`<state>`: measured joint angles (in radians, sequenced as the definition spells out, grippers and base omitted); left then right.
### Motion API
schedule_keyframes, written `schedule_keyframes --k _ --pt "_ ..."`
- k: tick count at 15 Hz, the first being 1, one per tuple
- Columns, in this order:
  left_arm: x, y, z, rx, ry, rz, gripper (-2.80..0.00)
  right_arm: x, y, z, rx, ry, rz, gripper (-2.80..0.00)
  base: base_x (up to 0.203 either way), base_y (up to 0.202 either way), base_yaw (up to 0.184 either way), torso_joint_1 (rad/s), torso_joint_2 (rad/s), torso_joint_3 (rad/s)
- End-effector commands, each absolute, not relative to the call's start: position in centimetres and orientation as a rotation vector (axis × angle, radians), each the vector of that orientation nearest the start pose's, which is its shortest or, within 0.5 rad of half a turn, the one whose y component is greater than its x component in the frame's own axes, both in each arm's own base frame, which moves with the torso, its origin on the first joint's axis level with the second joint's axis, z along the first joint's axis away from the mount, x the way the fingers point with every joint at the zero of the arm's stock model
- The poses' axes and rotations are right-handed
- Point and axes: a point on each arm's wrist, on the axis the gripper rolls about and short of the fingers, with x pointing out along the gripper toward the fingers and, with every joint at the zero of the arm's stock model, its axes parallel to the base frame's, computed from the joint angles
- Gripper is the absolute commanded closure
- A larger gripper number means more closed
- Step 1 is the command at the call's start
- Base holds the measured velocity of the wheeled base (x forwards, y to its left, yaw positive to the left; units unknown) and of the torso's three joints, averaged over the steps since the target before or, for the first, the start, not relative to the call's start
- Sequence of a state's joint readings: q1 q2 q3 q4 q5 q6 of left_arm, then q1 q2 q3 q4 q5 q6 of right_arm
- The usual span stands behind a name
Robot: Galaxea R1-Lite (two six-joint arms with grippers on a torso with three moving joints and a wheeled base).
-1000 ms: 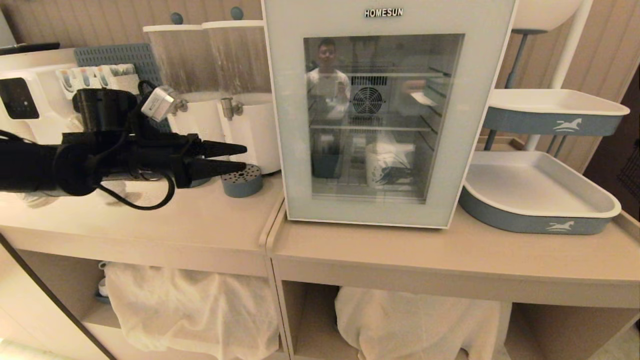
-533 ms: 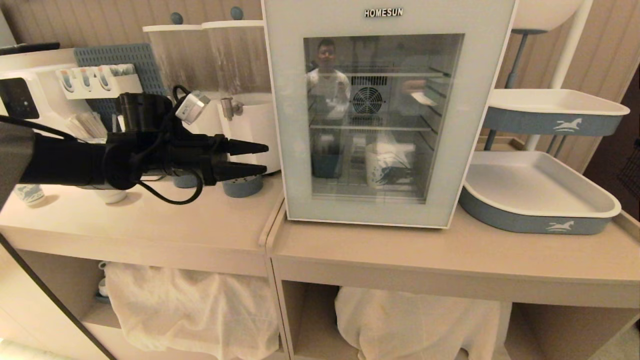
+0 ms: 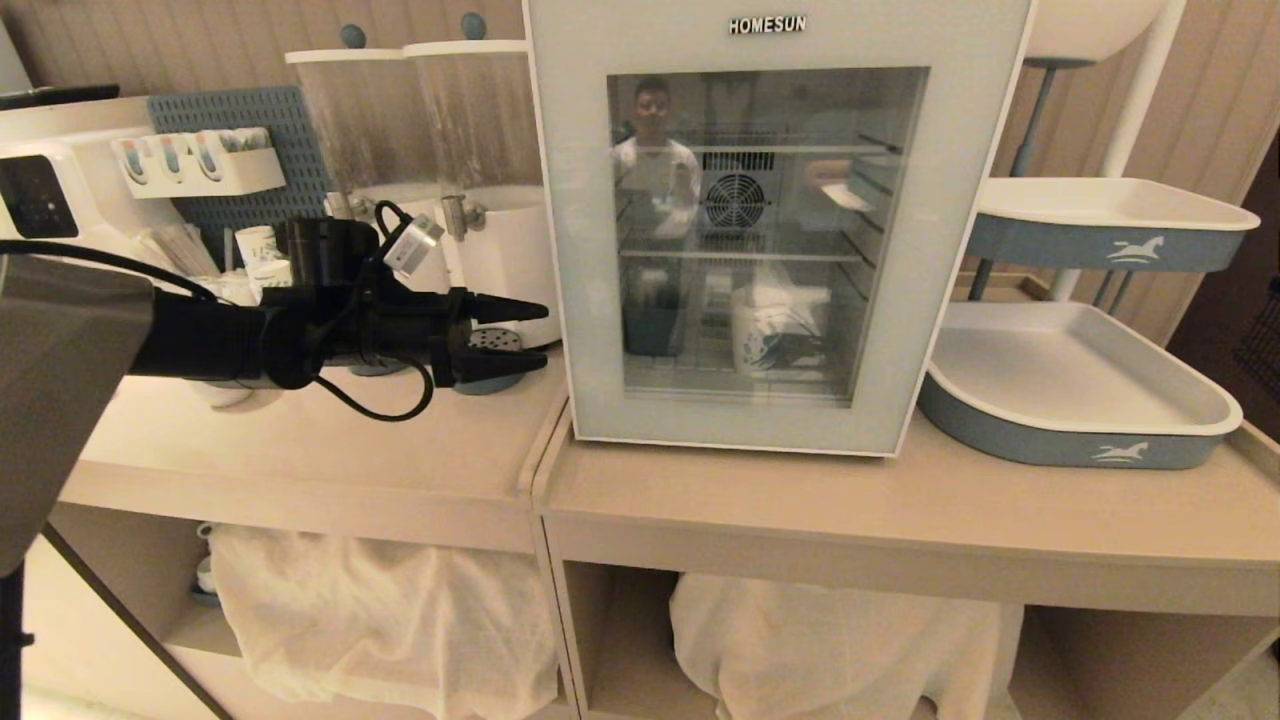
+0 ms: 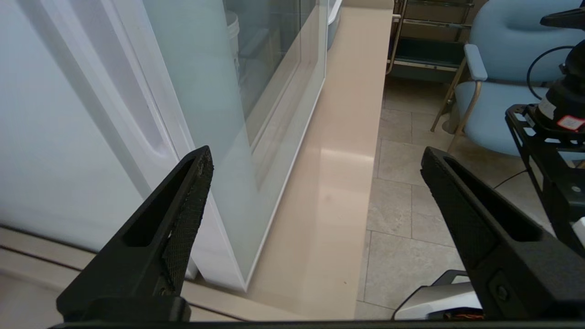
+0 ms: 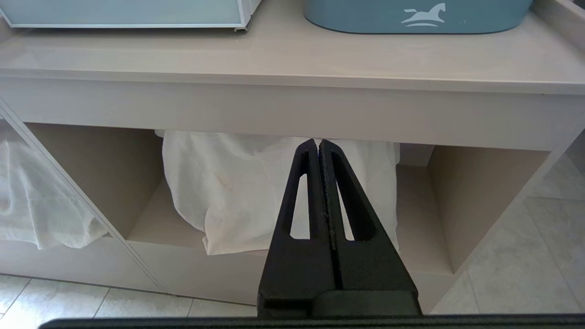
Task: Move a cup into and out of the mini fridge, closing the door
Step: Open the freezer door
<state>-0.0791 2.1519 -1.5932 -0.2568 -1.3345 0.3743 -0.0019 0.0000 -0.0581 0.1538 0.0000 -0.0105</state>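
Mini fridge (image 3: 770,230) stands on the counter (image 3: 860,500), door (image 3: 590,300) shut. Cup (image 3: 775,335) sits inside on the lowest wire shelf, visible through the glass, right of a darker container.

Left end effector (image 3: 535,338) hangs level just beside the door's left edge, not touching, fingers (image 4: 183,219) spread wide. From the left wrist camera the door's left edge lies between the fingers, with its long vertical recess further left, beyond the left finger's tip. Judgement: the spread and the side-on approach suit hooking one finger into that recess to pull the door open, so the step in hand looks like opening to fetch the cup.

Right end effector (image 5: 318,146) is parked low before the counter's open shelf, fingers pressed together, holding nothing.

Risk, as a guess: a pull on the door could drag the light fridge across the counter.
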Motion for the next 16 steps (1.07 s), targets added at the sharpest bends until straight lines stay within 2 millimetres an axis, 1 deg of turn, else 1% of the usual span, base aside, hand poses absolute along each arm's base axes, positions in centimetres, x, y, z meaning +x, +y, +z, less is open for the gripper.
schedule_keyframes --k 1,4,5,9,11,13,15,16 --pt "43.4 -5.8 19.6 0.122 -0.010 -1.436 -2.80 -2.8 0.0 7.6 -0.011 0.097 -0.001 0.00 0.000 0.000 0.000 0.000 0.00 0.000" --pt "43.4 -7.2 20.2 0.169 -0.049 -1.437 -2.80 -2.8 0.0 7.6 -0.011 0.097 -0.001 0.00 0.000 0.000 0.000 0.000 0.00 0.000" --pt "43.3 -8.1 20.5 0.189 -0.055 -1.424 -2.80 -2.8 0.0 7.6 -0.011 0.097 -0.001 0.00 0.000 0.000 0.000 0.000 0.00 0.000" --pt "42.9 -8.6 21.0 0.213 -0.079 -1.430 -2.80 -2.8 0.0 7.6 -0.011 0.097 -0.001 0.00 0.000 0.000 0.000 0.000 0.00 0.000" --pt "42.4 -7.6 21.4 0.229 -0.089 -1.410 -2.80 -2.8 0.0 7.6 -0.011 0.097 -0.001 0.00 0.000 0.000 0.000 0.000 0.00 0.000" --pt "41.3 -6.5 21.9 0.245 -0.097 -1.387 -2.80 -2.8 0.0 7.6 -0.011 0.097 0.001 0.00 0.000 0.000 0.000 0.000 0.00 0.000" --pt "40.7 -5.1 22.1 0.263 -0.103 -1.356 -2.80 -2.8 0.0 7.6 -0.011 0.097 0.001 0.00 0.000 0.000 0.000 0.000 0.00 0.000" --pt "40.7 -4.5 22.1 0.264 -0.101 -1.341 -2.80 -2.8 0.0 7.6 -0.012 0.097 0.002 0.00 0.000 0.000 0.000 0.000 0.00 0.000"
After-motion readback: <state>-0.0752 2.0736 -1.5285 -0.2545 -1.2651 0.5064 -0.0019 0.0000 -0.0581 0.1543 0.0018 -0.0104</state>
